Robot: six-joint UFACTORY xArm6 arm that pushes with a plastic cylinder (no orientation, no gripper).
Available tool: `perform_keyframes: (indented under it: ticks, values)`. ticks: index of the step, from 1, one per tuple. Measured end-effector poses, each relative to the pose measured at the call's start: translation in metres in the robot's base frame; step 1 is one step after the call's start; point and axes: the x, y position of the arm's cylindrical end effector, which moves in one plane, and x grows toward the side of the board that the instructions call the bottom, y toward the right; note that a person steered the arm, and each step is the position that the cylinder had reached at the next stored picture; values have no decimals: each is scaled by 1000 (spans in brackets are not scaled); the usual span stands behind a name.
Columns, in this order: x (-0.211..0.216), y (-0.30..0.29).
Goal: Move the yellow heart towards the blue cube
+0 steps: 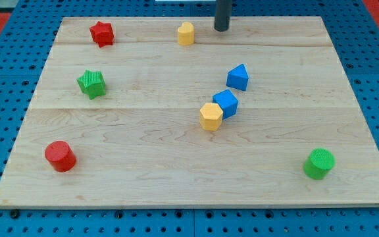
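Note:
The yellow heart (186,33) lies near the board's top edge, a little left of centre. The blue cube (226,103) lies near the middle of the board, well below and to the right of the heart. A yellow hexagon (211,116) touches the cube's lower left side. My tip (222,29) rests on the board at the top edge, a short way to the right of the yellow heart and apart from it. The dark rod rises out of the view's top.
A blue triangle block (238,77) sits just above the cube. A red star (102,33) is at the top left, a green star (92,83) at the left, a red cylinder (60,156) at the lower left, and a green cylinder (319,163) at the lower right. The wooden board (143,184) lies on blue pegboard.

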Motion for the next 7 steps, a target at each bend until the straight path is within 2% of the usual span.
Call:
perform_keyframes:
  ticks: [1,2,4,5,6,7]
  values:
    - [-14,-63]
    - [-14,-65]
    - [46,-64]
    - [48,-64]
    - [69,-64]
    - [106,-64]
